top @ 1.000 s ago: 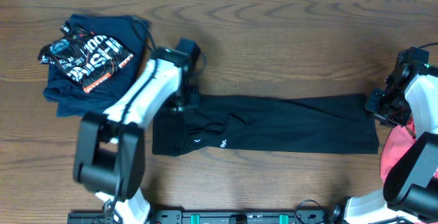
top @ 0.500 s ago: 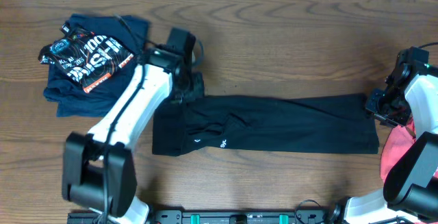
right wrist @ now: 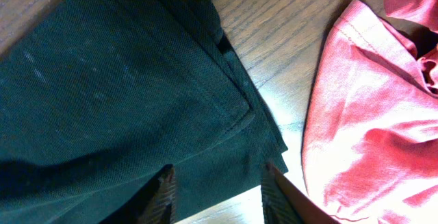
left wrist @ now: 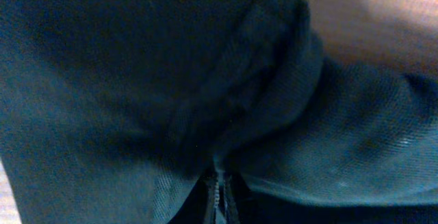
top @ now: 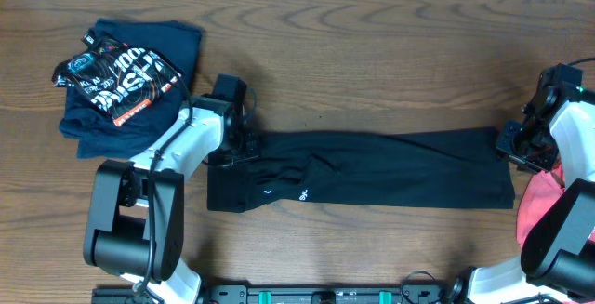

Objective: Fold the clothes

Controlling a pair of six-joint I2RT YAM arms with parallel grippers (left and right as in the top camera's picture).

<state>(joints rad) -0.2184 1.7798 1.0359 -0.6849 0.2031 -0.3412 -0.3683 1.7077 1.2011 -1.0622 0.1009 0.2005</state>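
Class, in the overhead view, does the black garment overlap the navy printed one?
No, the black garment lies apart from the navy garment, not touching it.

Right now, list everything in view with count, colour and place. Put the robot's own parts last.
black garment: one, black with a small white logo, laid lengthwise across the middle of the table
navy garment: one, navy with white-and-orange print, far left of the table
coral-red garment: one, coral-red, right edge, beside the black garment's end
table: one, brown wood, under everything
left gripper: one, shut on the black garment's left end
right gripper: one, open, at the black garment's right end
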